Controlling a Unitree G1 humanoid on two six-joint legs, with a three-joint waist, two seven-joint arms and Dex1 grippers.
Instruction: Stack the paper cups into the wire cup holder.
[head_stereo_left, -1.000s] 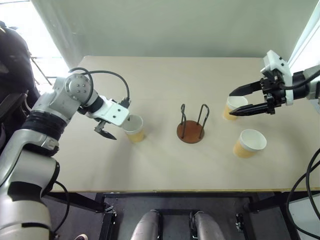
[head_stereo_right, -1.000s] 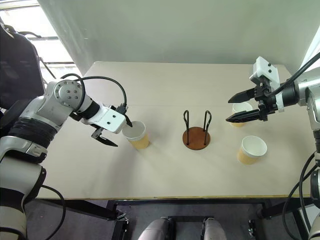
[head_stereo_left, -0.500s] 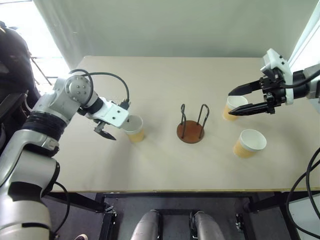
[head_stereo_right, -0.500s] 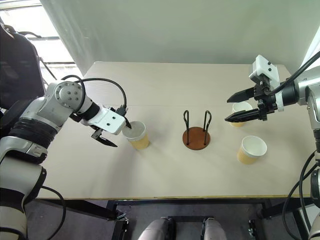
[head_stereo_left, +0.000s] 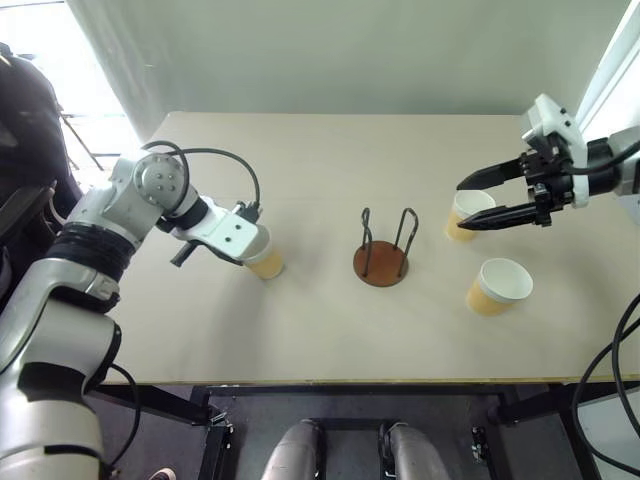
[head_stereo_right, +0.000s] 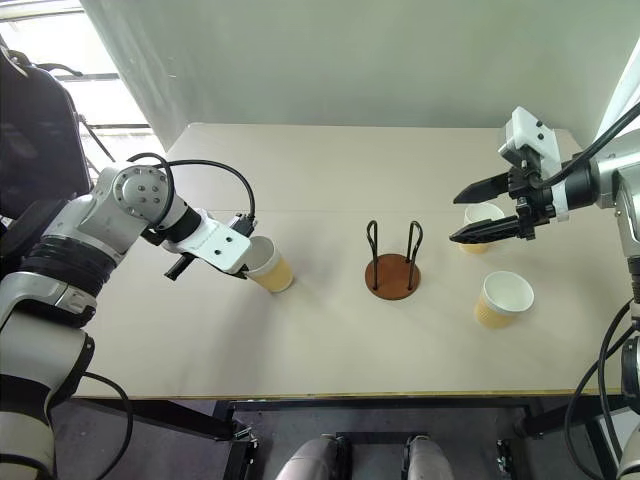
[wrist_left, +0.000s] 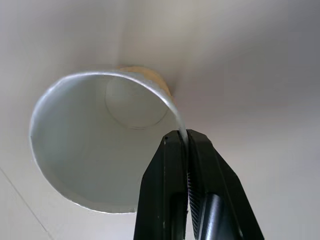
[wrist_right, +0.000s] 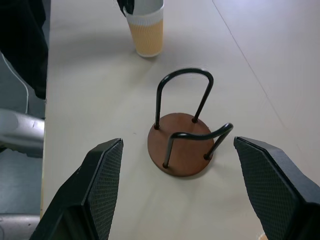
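Note:
Three yellow-tan paper cups are on the beige table (head_stereo_left: 320, 330). My left gripper (wrist_left: 184, 138) is shut on the white rim of the left cup (head_stereo_left: 267, 264), one finger inside and one outside. The wire cup holder (head_stereo_left: 382, 260), a reddish-brown disc with two black wire loops, stands empty at the table's middle. My right gripper (head_stereo_left: 462, 205) hangs open above the table, by the far right cup (head_stereo_left: 476, 204). Another cup (head_stereo_left: 497, 286) stands upright nearer the front edge on the right. The right wrist view looks between its open fingers at the holder (wrist_right: 182, 145) and the left cup (wrist_right: 147, 31).
A black cable (head_stereo_left: 225, 160) loops over my left wrist. A wall runs along the table's far edge. Bare tabletop lies in front of the holder and between it and the cups.
My left gripper has shut on the left cup's rim. The right gripper has kept still and open.

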